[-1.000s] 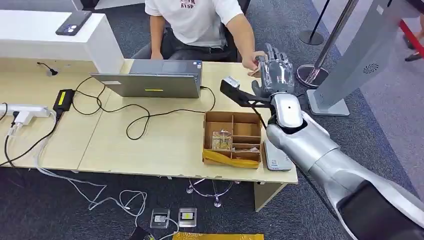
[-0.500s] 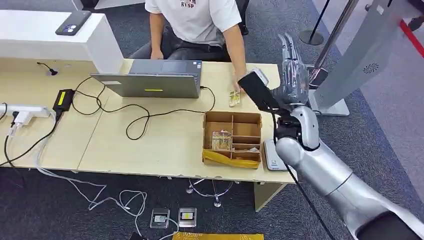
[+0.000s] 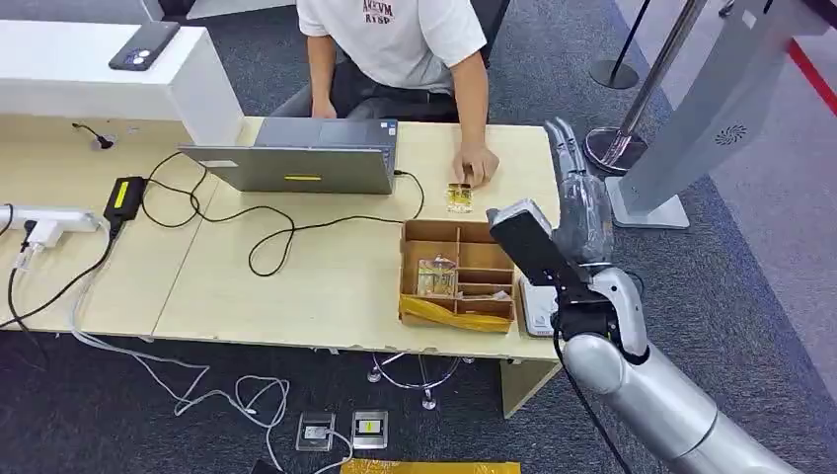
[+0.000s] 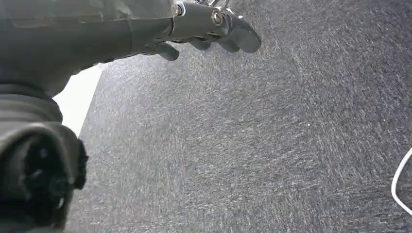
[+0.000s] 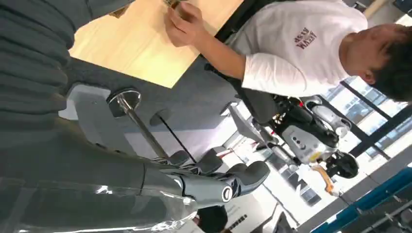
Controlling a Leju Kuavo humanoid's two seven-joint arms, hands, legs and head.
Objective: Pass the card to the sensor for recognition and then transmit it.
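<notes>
The card point(image 3: 459, 197), small and yellowish, lies on the wooden desk point(image 3: 316, 286) just behind the cardboard box, with a person's hand point(image 3: 479, 164) resting at its far edge. My right hand point(image 3: 582, 202) is raised beside the desk's right end, fingers straight and apart, holding nothing; in the right wrist view its fingers point(image 5: 218, 182) are also bare. The white sensor point(image 3: 541, 311) sits at the desk's front right corner, partly hidden by my wrist camera. My left hand point(image 4: 214, 26) hangs over grey carpet, fingers loosely extended and empty.
A divided cardboard box point(image 3: 459, 272) with more cards stands near the sensor. A laptop point(image 3: 296, 166), black cables point(image 3: 266, 237) and a power strip point(image 3: 49, 219) occupy the desk's left and middle. The person point(image 3: 395, 39) sits behind the desk. A grey stand point(image 3: 691, 128) and post are at the right.
My right hand pulled back from the person's hand toward me and higher, now empty. The person set the card down on the desk behind the box.
</notes>
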